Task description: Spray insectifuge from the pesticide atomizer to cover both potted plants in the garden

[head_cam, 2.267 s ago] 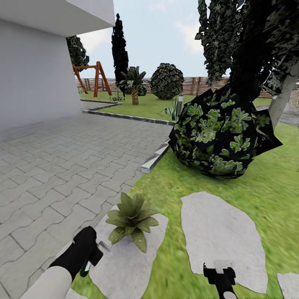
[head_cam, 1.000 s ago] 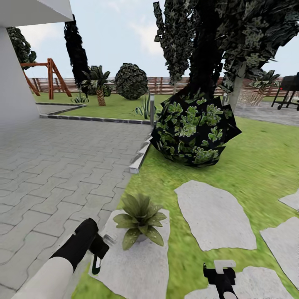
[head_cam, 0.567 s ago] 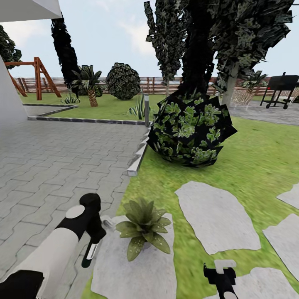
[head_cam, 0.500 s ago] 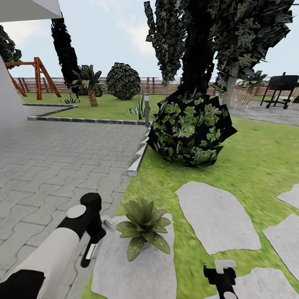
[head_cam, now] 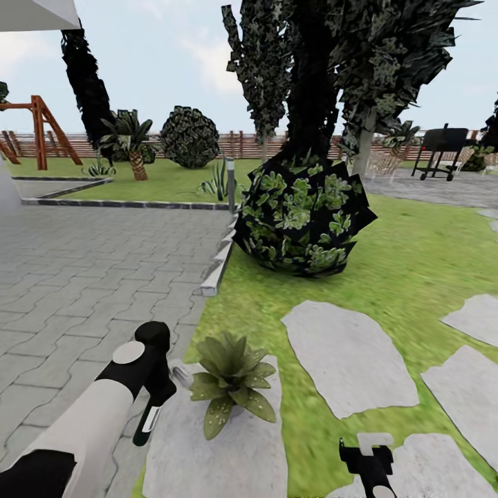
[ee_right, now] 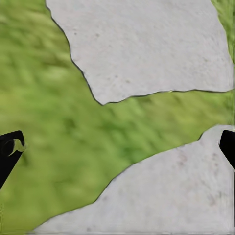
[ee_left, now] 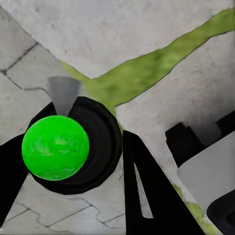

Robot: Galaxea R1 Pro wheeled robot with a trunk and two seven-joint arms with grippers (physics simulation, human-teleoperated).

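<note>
The robot's left claw (head_cam: 153, 415) is clenching the pesticide atomizer (ee_left: 56, 147), its whitish nozzle (head_cam: 181, 374) pointing right at a potted plant (head_cam: 229, 381) sitting on a grey stepping stone (head_cam: 228, 449) at the near left of the garden. Beyond, a dark-leaved bush (head_cam: 301, 214) is standing on the lawn (head_cam: 415, 249) beside the paving (head_cam: 83, 277). At near right, the right claw (ee_right: 117, 152) is hanging released over grass and stones.

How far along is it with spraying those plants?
Pickup looks done: the left pincer holds the small dark atomizer bottle. In hand: its grey nozzle sits beside the green pointed-leaf rosette in a tiny pot. Left: covering this plant, then the second one.
</note>
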